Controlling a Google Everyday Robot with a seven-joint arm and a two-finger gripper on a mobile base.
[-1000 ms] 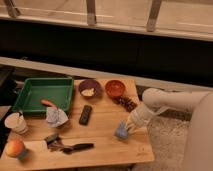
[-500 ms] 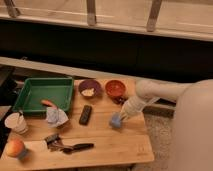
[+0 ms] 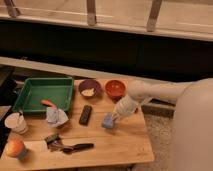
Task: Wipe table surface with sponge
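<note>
A small blue sponge (image 3: 107, 121) is held over the wooden table (image 3: 120, 145), near the middle right. My gripper (image 3: 113, 117) is at the end of the white arm (image 3: 150, 95) that reaches in from the right. It is closed on the sponge and holds it over the table top. The sponge's upper right part is hidden by the gripper.
A black remote (image 3: 86, 114) lies just left of the sponge. A purple bowl (image 3: 89, 88) and an orange bowl (image 3: 115, 88) stand behind it. A green tray (image 3: 42, 92), a crumpled cloth (image 3: 56, 116), a cup (image 3: 16, 122), an apple (image 3: 15, 148) and a dark tool (image 3: 67, 146) are on the left.
My gripper has moved the sponge leftward and a little away from the front edge, from the table's right side toward the remote. The arm has swung left with it.
</note>
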